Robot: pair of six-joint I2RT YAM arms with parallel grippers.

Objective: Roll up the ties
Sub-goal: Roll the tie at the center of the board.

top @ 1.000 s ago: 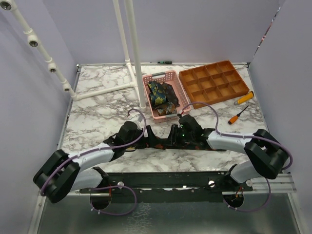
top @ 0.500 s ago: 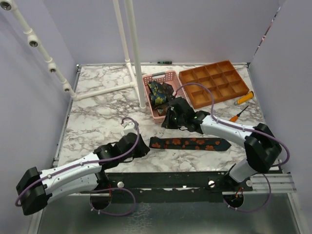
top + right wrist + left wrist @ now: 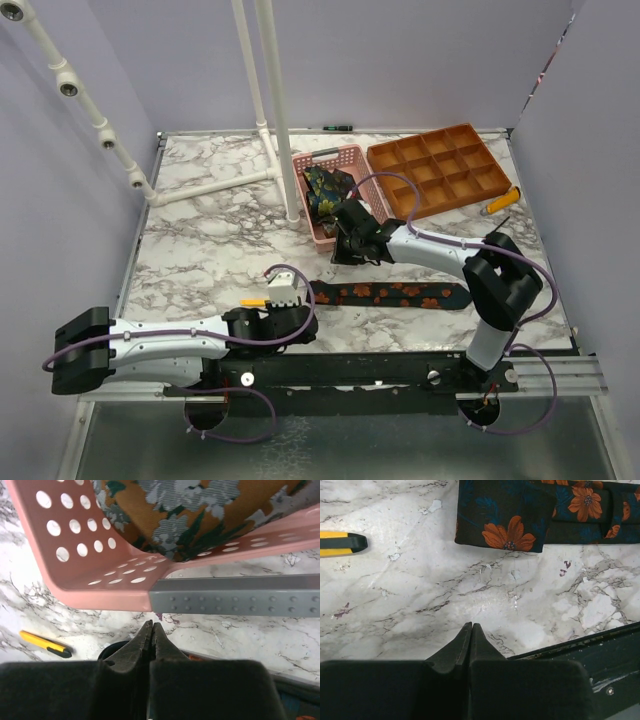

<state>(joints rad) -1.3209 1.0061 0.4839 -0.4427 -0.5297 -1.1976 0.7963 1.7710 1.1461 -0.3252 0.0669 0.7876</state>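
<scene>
The left fingers (image 3: 469, 636) are pressed together on nothing. Their tips sit low in the wrist view over bare marble, a little short of the flower tie (image 3: 520, 510), whose folded end lies across the top of that frame. My guess is that they are placed there to nudge or catch that end and start a roll, and no roll has begun yet. The right fingers (image 3: 150, 632) are likewise closed and empty. They point at the near corner of the pink basket (image 3: 75, 555), perhaps to steady it or reach in.

Seen from above, the flower tie runs flat along the bench (image 3: 200, 230) at lower centre, between the two arms. A yellow-handled tool (image 3: 254, 301) lies to the left of its end, apart from it.

The pink basket, at upper centre, holds a loose heap of further ties (image 3: 328, 190) in paisley and floral cloth. I cannot tell whether any of them are rolled. The orange tray (image 3: 437, 168), at upper right, is divided into compartments, and none shows a tie.
</scene>
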